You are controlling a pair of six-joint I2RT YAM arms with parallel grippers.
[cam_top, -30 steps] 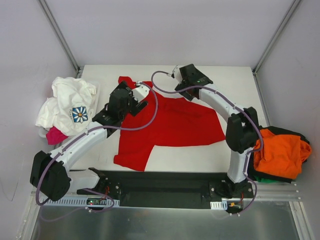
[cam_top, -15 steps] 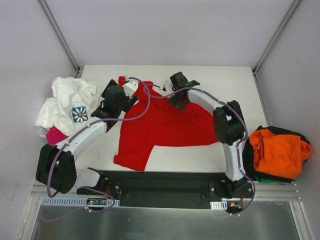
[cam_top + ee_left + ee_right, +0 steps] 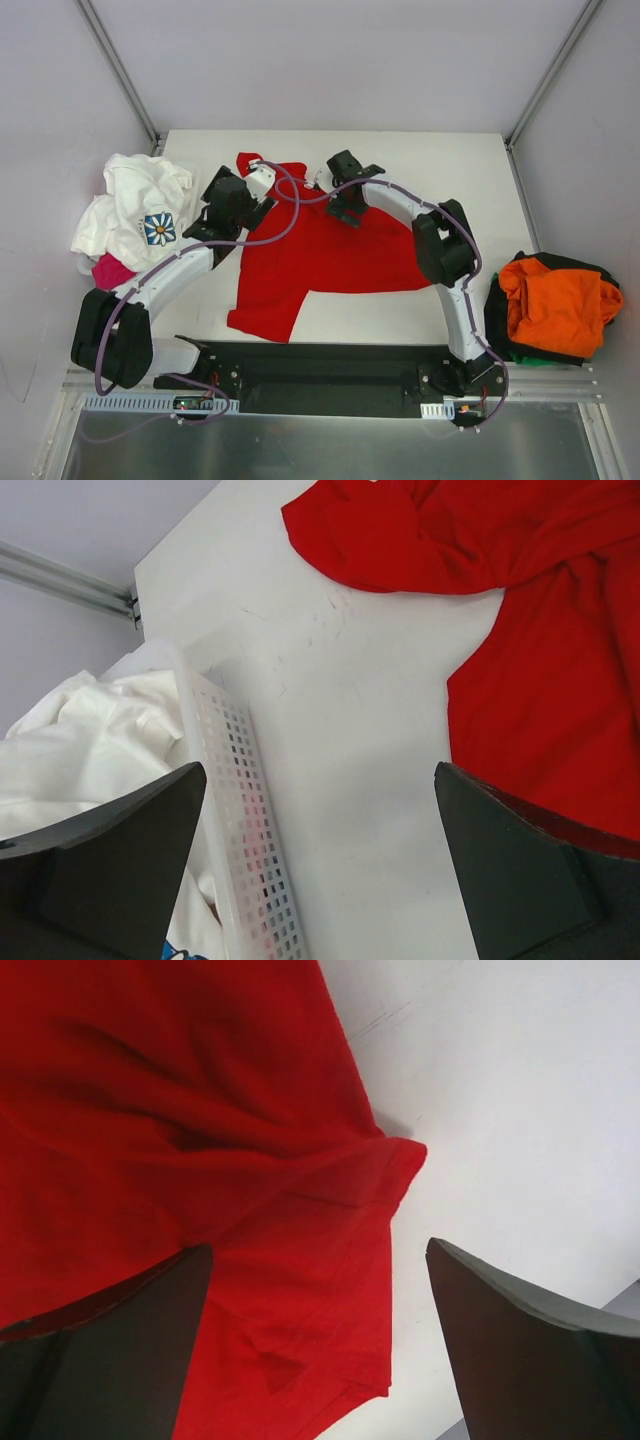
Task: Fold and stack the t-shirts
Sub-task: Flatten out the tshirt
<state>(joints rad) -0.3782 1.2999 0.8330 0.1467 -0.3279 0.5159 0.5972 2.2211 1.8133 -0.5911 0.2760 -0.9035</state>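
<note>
A bright red t-shirt (image 3: 335, 250) lies spread across the middle of the table. My left gripper (image 3: 222, 205) hangs open just off its left edge, beside the basket. In the left wrist view the left gripper (image 3: 320, 780) is over bare table, with the red cloth (image 3: 560, 660) to the right. My right gripper (image 3: 345, 192) is open over the shirt's back part. In the right wrist view the right gripper (image 3: 318, 1260) straddles a folded red edge (image 3: 330, 1290) next to white table. Nothing is held.
A white perforated basket (image 3: 235, 810) at the left holds a white t-shirt with a blue flower print (image 3: 140, 215) and a pink one (image 3: 108, 270). An orange t-shirt (image 3: 560, 305) sits on dark and green cloth (image 3: 498, 325) at the right edge.
My right gripper has moved a little left and down over the red shirt's back part. My left gripper has shifted a little left and back. The red shirt lies as before.
</note>
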